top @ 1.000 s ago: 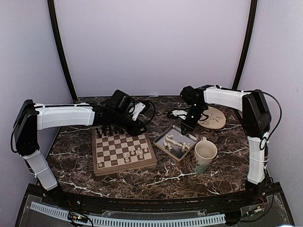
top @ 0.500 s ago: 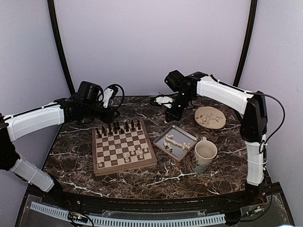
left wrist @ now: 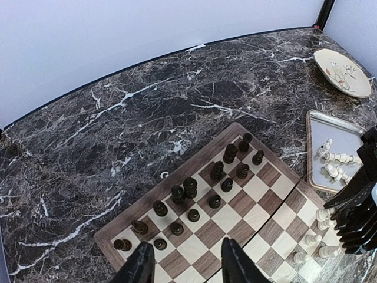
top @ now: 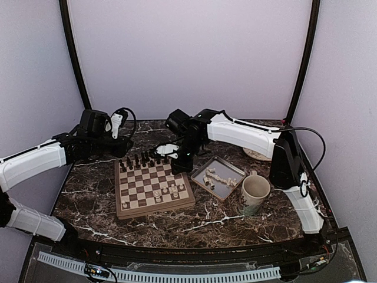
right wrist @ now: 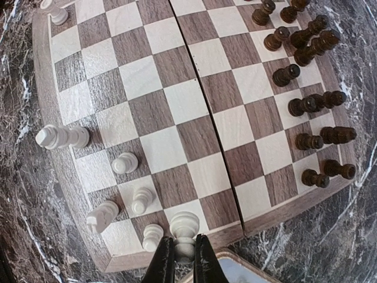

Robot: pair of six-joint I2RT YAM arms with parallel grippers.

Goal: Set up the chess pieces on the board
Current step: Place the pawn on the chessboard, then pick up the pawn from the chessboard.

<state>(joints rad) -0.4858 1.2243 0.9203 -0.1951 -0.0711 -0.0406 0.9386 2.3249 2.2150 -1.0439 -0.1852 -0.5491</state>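
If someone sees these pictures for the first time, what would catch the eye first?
The right tool pinches a white piece at the board edge nearest the tray. Dark pieces crowd the far rows, while more white ones lie in that tray.

Dark marble table [top: 88, 194], chessboard [top: 141, 186] at left, grey tray [top: 227, 168] just beside it; mug [top: 254, 194] near tray, patterned plate [left wrist: 341, 72] behind
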